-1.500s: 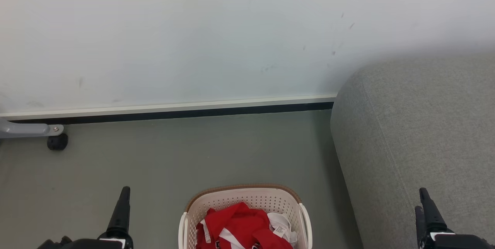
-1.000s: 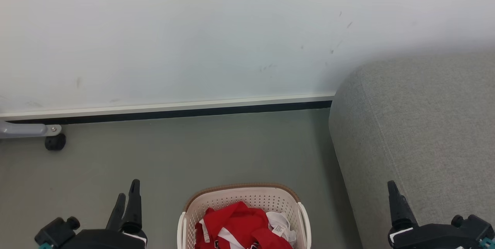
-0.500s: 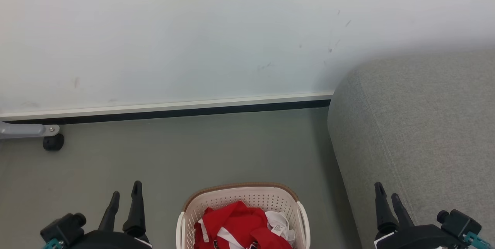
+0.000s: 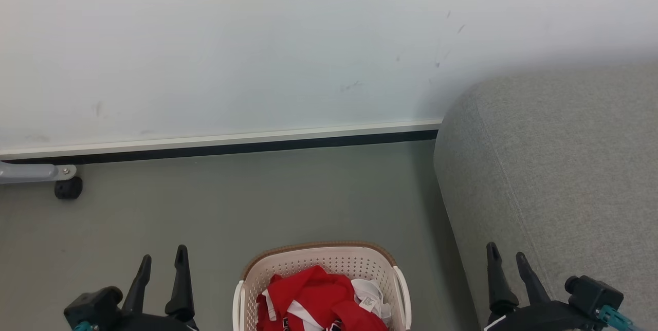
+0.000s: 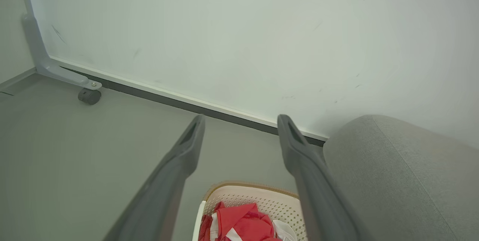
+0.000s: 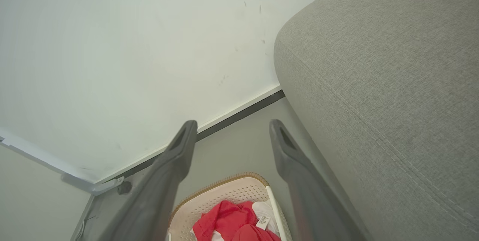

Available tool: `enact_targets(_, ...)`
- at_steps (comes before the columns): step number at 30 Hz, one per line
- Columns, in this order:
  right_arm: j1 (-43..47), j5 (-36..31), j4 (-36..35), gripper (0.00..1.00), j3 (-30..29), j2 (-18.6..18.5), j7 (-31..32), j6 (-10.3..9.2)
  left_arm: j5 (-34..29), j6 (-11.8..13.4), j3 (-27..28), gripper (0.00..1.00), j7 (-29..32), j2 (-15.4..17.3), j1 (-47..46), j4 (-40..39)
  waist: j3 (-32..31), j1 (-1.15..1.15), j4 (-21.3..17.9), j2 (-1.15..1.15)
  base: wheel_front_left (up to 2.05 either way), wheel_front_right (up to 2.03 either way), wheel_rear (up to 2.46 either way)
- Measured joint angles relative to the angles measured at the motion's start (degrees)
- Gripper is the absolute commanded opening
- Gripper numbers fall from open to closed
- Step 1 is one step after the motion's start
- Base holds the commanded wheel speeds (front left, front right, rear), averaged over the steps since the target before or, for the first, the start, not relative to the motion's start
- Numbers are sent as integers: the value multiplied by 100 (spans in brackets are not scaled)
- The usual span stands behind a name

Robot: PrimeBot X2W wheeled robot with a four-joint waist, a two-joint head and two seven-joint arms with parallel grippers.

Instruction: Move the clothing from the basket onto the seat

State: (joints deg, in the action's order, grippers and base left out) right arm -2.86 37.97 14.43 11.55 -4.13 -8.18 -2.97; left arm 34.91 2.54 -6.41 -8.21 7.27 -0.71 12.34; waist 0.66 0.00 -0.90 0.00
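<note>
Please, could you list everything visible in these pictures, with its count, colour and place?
seat: one, grey fabric, at the right
basket: one, cream-white with brown rim, on the floor left of the seat
clothing: one heap, red and white, inside the basket
wall: one, pale, at the back
caster wheel: one, black, floor at far left
left gripper: one, dark fingers open, empty, left of the basket
right gripper: one, dark fingers open, empty, by the seat

Pale wall across top half; faint dark scuffs at 1 o'clock. White trim w/ dark strip along its base. Grey-green floor below. Grey metal leg at 9 o'clock, black caster under its end, on floor.
</note>
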Motion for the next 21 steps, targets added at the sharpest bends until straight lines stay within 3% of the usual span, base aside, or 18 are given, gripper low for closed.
enact_targets(21, 0, -1567, 5, 100, 503, -48, -410, -215, -1518, 259, -131, 100, -410, 60, 104, -111, 35, 0, -48, 0, 0, 0, 0)
